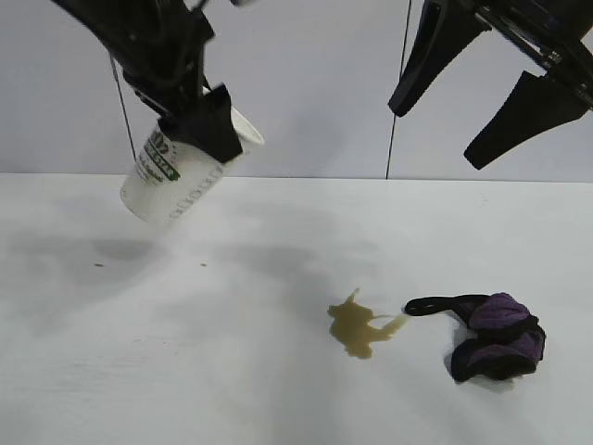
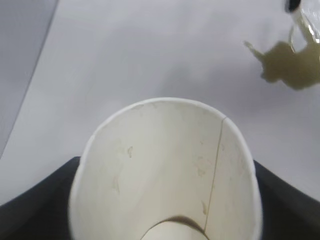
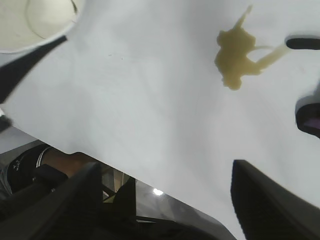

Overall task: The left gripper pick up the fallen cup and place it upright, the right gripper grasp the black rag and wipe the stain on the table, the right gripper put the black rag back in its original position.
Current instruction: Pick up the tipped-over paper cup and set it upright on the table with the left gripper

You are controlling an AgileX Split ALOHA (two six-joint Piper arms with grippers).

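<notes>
The left gripper [image 1: 206, 125] is clamped on the rim end of the white paper cup [image 1: 176, 179], one finger on each outer side, and carries it clear of the table [image 1: 185, 371] at the exterior view's left, with a shadow on the surface below. The cup hangs tilted, base down and to the left, mouth up toward the wall; the left wrist view looks straight into its empty interior. The step in hand is judged to be the first one, righting the cup: it is lifted but not yet set down. The next move calls for turning the cup until its base is level, lowering it onto a bare patch of table on the left, and releasing it only once it stands. The right gripper [image 1: 454, 125] hangs high at the upper right with its fingers spread wide and nothing between them, above the black rag [image 1: 496, 336]. The rag lies on the table at the right, its thin tail reaching to the yellowish-brown stain [image 1: 357, 326] just beside it. Nothing obstructs the landing area; the stain sits well apart from the cup, so placement should avoid drifting right
</notes>
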